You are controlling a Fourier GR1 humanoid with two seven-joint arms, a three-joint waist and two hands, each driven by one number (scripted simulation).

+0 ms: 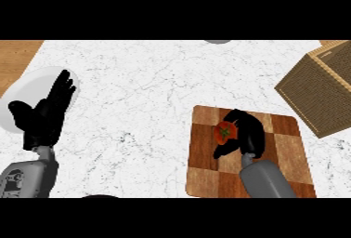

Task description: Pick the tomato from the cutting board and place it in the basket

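**Right hand curled around tomato on cutting board**

On a white marble counter (pixel 151 88), the right hand (pixel 247 132) lies over a checkered wooden cutting board (pixel 288 158), fingers and thumb curled around a red tomato (pixel 225 132). A woven basket (pixel 319 86) sits just beyond the board, at the right edge. The left hand (pixel 44 116) rests at the left over a white plate (pixel 27 86), fingers straight and together.

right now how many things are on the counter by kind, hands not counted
tomato: 1, on the board, right hand curled round it
checkered wooden cutting board: 1
woven basket: 1, at the right edge
white plate: 1, partly behind the open left hand
total: at least 6, counting the grey thing at the top edge and the dark one at the bottom edge
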